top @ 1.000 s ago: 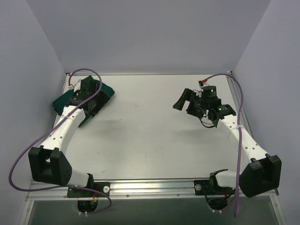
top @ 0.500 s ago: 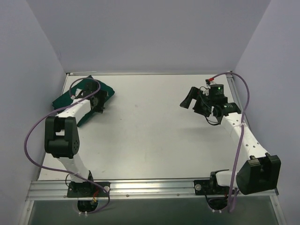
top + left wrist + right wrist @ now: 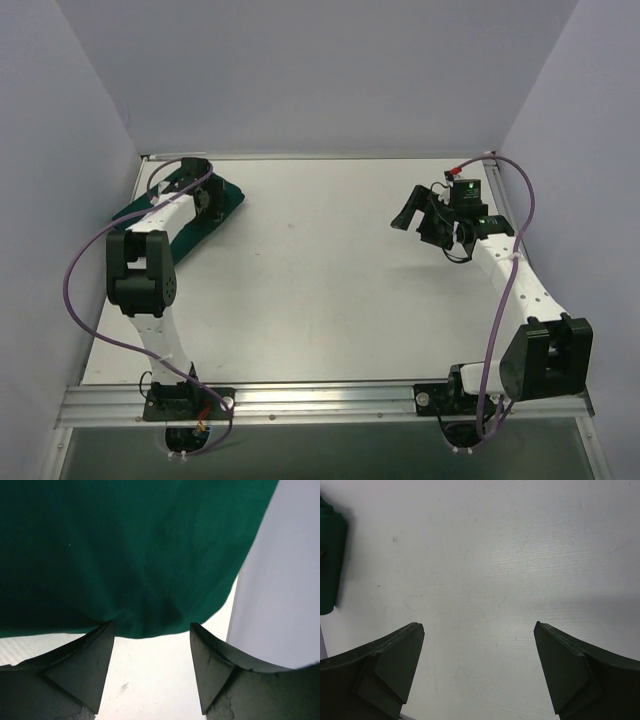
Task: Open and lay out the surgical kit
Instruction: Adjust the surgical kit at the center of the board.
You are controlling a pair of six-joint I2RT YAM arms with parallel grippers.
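One white table (image 3: 320, 290), lavender walls (image 3: 300, 70), green wrap (image 3: 150, 555)

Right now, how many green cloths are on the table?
1: the green cloth lies in the table's far left corner, at the left gripper. Its inside is hidden.

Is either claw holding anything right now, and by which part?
Nothing is held. The left gripper is open at an edge of the green cloth wrap; the right gripper is open above the table.
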